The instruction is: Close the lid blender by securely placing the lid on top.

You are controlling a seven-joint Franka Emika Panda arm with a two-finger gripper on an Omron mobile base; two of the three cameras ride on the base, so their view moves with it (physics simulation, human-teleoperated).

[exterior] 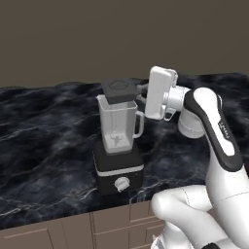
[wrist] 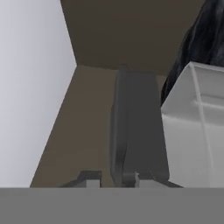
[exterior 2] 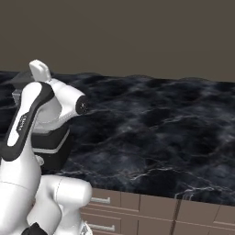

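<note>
- While the blender (exterior: 118, 146) stands on the table (exterior: 44, 146), the lid (exterior: 119, 90) hovers just above its jar (exterior: 116, 124).
- Pincer (exterior: 142, 92) — clamped shut on the lid's edge.

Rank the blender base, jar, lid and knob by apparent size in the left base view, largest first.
1. Jar and black base: too alike to rank.
2. Lid.
3. Knob, smallest.

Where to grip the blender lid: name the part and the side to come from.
Grip the lid by its thin edge, from the jar's handle side. It is a flat plate lying level over the rim, so only the edges offer a pinch. The gripper holds it that way now.
</note>
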